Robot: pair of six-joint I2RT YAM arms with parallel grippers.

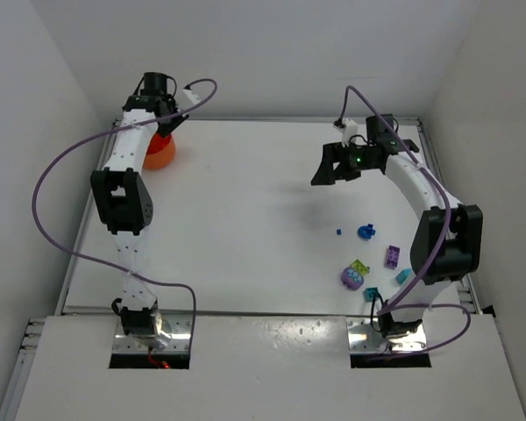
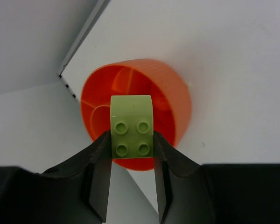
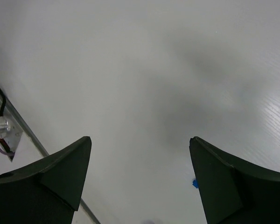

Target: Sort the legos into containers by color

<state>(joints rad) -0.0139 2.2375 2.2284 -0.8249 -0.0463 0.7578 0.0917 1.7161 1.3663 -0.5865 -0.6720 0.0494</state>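
The left tool (image 2: pixel 130 140) grips a lime green four-stud plastic brick (image 2: pixel 131 125) by its sides, directly above a small round orange plastic bowl (image 2: pixel 179 100) in the far left corner of the white table (image 1: pixel 245 210). By the look of it, this is the drop-off step of the sort. The next move calls for the jaws to part with the brick centred over the opening, so that it falls inside and not off the rim. Inside the bowl only orange shapes show; whether they are bricks or the bowl's own moulding cannot be told. The right tool (image 3: pixel 140 140) hangs spread wide and empty over bare table, while loose plastic bricks (image 1: pixel 392 256) in blue, purple, teal and lime lie near the right arm's base.
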